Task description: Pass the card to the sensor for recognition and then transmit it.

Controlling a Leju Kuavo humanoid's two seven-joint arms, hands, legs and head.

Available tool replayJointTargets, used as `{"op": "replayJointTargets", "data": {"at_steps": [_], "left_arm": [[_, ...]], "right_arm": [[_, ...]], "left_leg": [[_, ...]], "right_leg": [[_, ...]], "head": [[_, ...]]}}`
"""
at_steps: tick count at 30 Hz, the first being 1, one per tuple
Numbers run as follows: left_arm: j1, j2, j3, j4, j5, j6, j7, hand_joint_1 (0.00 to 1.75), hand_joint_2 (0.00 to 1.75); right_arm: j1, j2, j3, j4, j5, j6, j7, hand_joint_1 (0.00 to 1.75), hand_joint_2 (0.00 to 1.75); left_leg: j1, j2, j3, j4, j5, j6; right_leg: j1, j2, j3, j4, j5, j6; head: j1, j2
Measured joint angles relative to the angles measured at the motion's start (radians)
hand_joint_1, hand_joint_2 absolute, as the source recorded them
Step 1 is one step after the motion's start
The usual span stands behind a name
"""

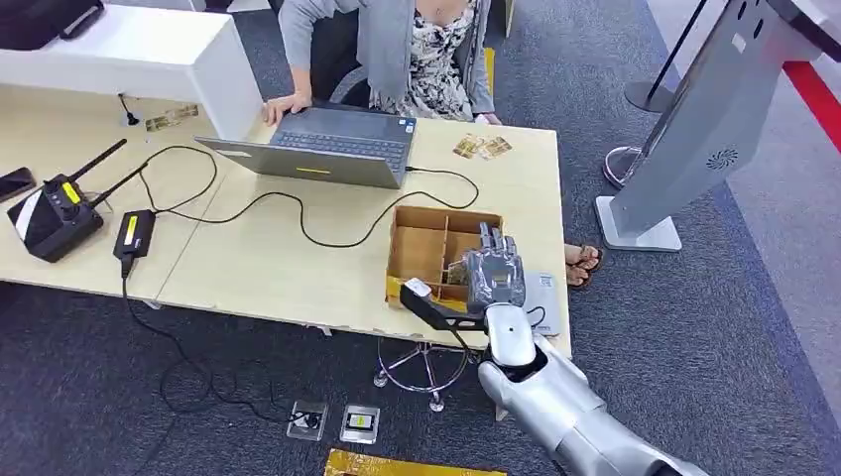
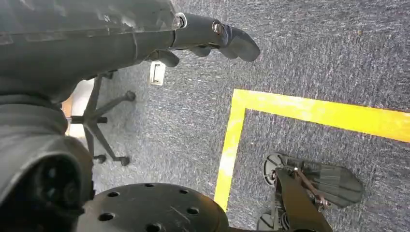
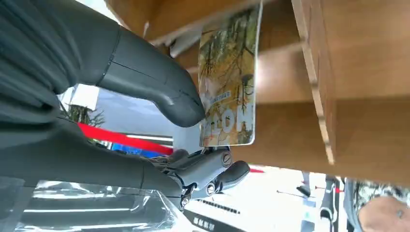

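The right hand [image 1: 493, 273] is over the near right part of the wooden box [image 1: 426, 226], which stands on the light table [image 1: 258, 268] close to the table's near edge and not far from its right edge. In the right wrist view the card [image 3: 229, 77] stands inside a compartment of the box, beside a wooden divider, and the thumb [image 3: 159, 87] touches the card's face; the other fingers [image 3: 212, 174] are on the other side, a little apart from it, so I cannot tell if the card is really held. The left hand [image 2: 212, 38] hangs low over the grey carpet [image 2: 314, 53] with fingers curled in and nothing between them. To the right of the table the carpet is open, except for a sandalled foot close to the table, up to the grey kiosk [image 1: 694, 119] that stands far right. On the far side of the table an open laptop [image 1: 327, 144] lies in front of a seated person [image 1: 397, 50], and a black cable [image 1: 298, 213] runs across the table between laptop and box. Two more cards [image 1: 483, 148] lie near the far right edge of the table.
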Motion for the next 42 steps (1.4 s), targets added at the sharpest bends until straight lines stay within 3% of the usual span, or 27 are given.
{"op": "replayJointTargets", "data": {"at_steps": [10,19,33,42], "left_arm": [[0.0,0.005,0.0,0.0,-0.01,-0.032,-0.017,0.0,0.0],[0.0,0.009,0.0,0.0,-0.014,-0.037,-0.02,0.0,0.0],[0.0,0.009,-0.001,0.0,-0.036,-0.042,-0.021,0.0,0.0],[0.0,0.009,-0.002,0.0,-0.045,-0.044,-0.031,0.0,0.0]], "right_arm": [[-0.031,-0.05,-0.001,-0.133,0.055,0.052,0.066,1.75,1.75],[-0.029,-0.079,-0.002,-0.212,0.063,0.061,0.073,1.75,1.75],[-0.077,-0.091,-0.022,-0.229,0.07,0.051,0.057,1.75,1.75],[-0.188,-0.074,-0.033,-0.196,0.058,0.055,0.045,1.75,1.75]], "left_leg": [[0.0,0.0,-0.001,0.0,0.0,0.0],[0.0,0.0,-0.001,0.0,0.0,0.0],[0.0,0.0,-0.001,0.0,0.0,0.0],[0.0,-0.001,-0.002,0.0,0.0,0.0]], "right_leg": [[0.0,0.0,-0.001,0.0,0.0,0.0],[0.0,0.0,-0.001,0.0,0.0,0.0],[0.0,0.0,-0.001,0.0,0.0,0.0],[0.0,-0.001,-0.001,0.0,0.0,0.0]], "head": [[0.0,0.0],[0.0,0.0],[0.0,0.0],[0.0,0.0]]}}
